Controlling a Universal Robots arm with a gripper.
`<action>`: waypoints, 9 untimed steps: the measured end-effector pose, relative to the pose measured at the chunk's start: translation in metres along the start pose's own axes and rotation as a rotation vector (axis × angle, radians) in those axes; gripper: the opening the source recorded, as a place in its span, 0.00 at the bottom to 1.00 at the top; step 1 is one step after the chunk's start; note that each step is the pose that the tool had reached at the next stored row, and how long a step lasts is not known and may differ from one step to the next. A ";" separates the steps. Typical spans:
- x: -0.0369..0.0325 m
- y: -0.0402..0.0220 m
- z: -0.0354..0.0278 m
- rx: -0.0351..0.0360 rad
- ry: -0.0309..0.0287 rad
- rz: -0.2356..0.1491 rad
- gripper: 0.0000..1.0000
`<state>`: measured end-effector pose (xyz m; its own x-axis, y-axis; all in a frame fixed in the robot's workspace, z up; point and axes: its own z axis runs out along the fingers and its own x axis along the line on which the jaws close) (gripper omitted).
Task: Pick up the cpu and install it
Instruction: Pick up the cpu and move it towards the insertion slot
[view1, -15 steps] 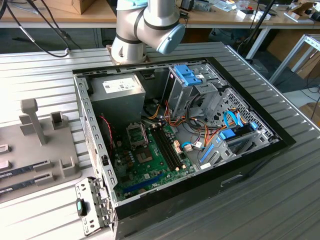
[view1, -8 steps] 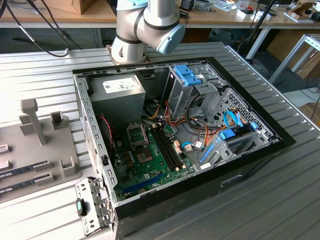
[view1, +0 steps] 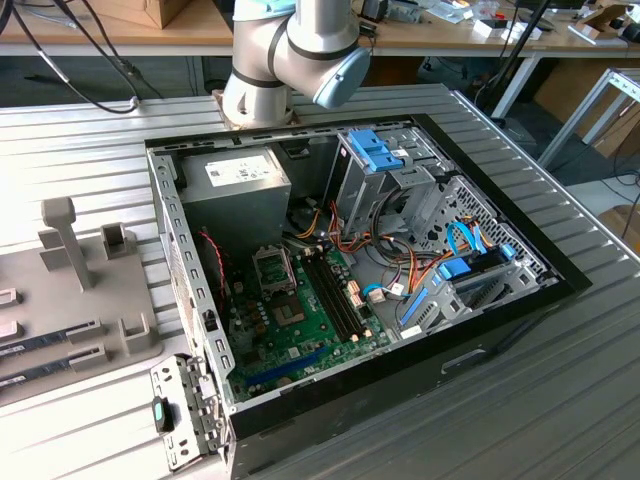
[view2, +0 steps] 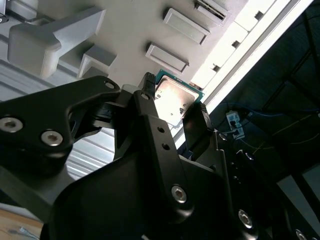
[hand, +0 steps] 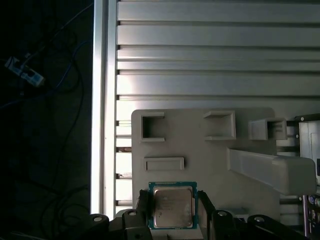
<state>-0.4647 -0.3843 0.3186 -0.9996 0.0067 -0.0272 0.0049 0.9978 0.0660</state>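
The cpu (hand: 172, 207) is a flat square chip with a silvery top and a thin green rim. It sits between the two black fingers of my gripper (hand: 173, 212), which press against its opposite edges. In the second wrist view the cpu (view2: 176, 99) again lies between the fingers (view2: 197, 120) of the gripper (view2: 172, 102), with the grey holder tray (view2: 125, 30) behind it. The cpu looks raised off that tray (hand: 200, 145). In the exterior view the open computer case (view1: 350, 270) holds a green motherboard (view1: 300, 335) with a square socket (view1: 275, 268).
The grey holder tray (view1: 70, 290) has a tall post (view1: 62, 240) and several pockets, at the exterior view's left. The arm's base (view1: 275, 70) stands behind the case. A grey power-supply box (view1: 235, 190), drive cages (view1: 390, 170) and cables fill the case. A ribbed aluminium table (hand: 215, 55) lies underneath.
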 end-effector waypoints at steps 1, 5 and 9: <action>0.0000 0.0000 -0.0002 -0.0002 0.0000 0.000 0.47; 0.0000 0.0001 -0.0012 -0.0009 0.0000 0.000 0.47; -0.0001 0.0001 -0.0020 -0.0014 0.0000 0.000 0.47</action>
<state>-0.4647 -0.3843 0.3206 -0.9996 0.0067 -0.0272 0.0048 0.9977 0.0674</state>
